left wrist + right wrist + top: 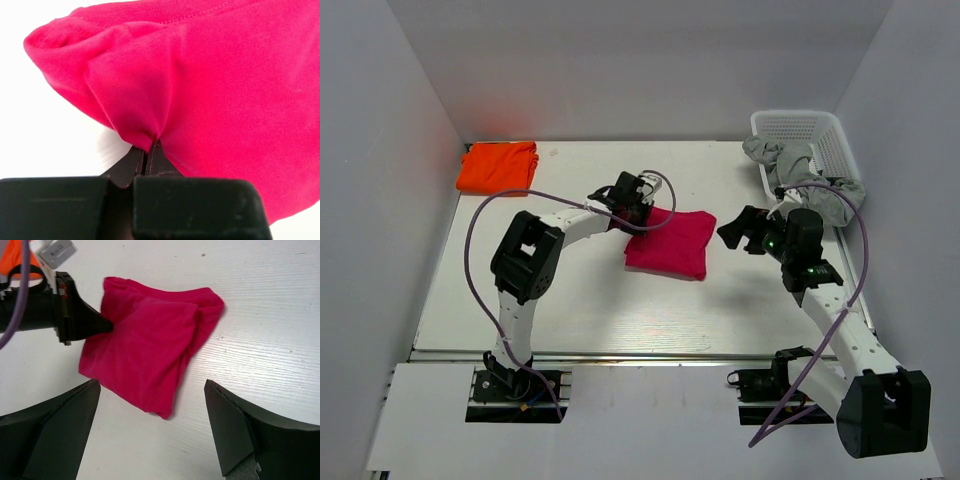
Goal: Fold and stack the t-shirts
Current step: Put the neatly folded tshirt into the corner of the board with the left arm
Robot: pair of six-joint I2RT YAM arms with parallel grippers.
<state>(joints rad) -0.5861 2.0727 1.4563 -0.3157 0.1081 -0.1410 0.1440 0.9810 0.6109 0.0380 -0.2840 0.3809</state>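
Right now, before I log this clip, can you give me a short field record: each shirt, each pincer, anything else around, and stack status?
magenta-red shirt: folded into a rough square, lying mid-table
orange shirt: folded, far-left corner, apart from the magenta one
left pincer: shut on the magenta-red shirt's edge, cloth bunched at the tips
right pincer: open, holding nothing, right of that shirt
white basket: far-right corner, grey cloth spilling over its rim
table: white
stack: not yet made

White basket [828, 134] sat at table's [580, 300] far right corner, gray cloth [788, 160] spilling over its rim.
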